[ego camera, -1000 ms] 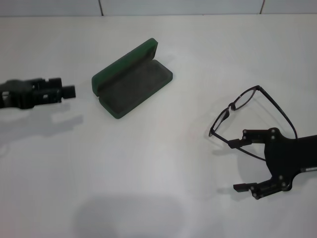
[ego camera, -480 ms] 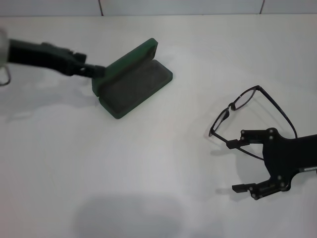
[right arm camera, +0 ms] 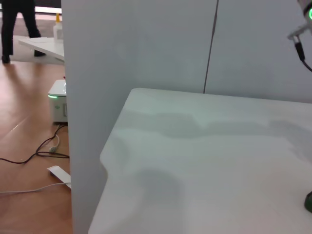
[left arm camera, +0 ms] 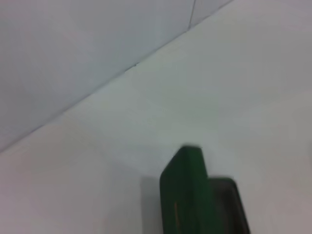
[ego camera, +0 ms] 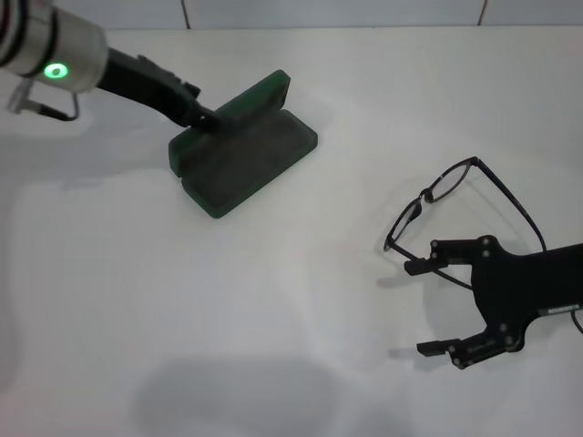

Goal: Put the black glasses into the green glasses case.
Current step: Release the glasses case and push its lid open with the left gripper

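Head overhead; left wrist shares green glasses case [ego camera: 241, 146].

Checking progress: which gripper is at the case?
The left gripper, at the green glasses case lid; the right gripper is open beside the black glasses.

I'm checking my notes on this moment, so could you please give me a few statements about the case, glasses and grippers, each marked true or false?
1. The case lies open on the table. True.
2. The glasses are inside the case. False: they sit on the table, well apart from it.
3. The left gripper is at the case's raised lid. True.
4. The right gripper is shut on the glasses. False: it is open, its upper finger close by the frame, with nothing clamped.
5. The case is lined in red. False: the lining is grey.
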You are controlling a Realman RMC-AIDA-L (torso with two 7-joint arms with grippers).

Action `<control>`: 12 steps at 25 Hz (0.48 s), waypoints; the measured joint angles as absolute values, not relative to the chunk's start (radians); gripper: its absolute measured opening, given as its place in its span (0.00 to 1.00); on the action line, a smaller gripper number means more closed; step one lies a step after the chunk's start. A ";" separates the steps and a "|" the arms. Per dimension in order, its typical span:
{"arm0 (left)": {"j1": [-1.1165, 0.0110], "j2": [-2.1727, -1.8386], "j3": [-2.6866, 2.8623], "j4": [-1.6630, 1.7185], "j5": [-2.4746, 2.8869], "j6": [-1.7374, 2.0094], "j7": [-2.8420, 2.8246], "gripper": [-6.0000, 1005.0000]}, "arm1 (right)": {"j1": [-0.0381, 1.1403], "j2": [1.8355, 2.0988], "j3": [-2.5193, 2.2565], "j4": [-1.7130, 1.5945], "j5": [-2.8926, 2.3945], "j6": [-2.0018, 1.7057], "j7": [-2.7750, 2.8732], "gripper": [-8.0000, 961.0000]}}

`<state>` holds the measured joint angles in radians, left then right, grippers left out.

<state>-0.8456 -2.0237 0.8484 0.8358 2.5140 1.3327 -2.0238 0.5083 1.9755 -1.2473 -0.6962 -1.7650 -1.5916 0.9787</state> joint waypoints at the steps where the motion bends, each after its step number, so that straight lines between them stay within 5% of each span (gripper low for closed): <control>1: -0.850 -2.026 0.851 0.825 2.526 1.322 -2.023 0.80 | 0.508 1.977 -1.247 -0.696 -1.768 -1.592 0.979 0.90; 12: -0.860 -2.032 0.886 0.795 2.542 1.256 -2.018 0.80 | 0.505 1.982 -1.247 -0.698 -1.786 -1.586 0.980 0.90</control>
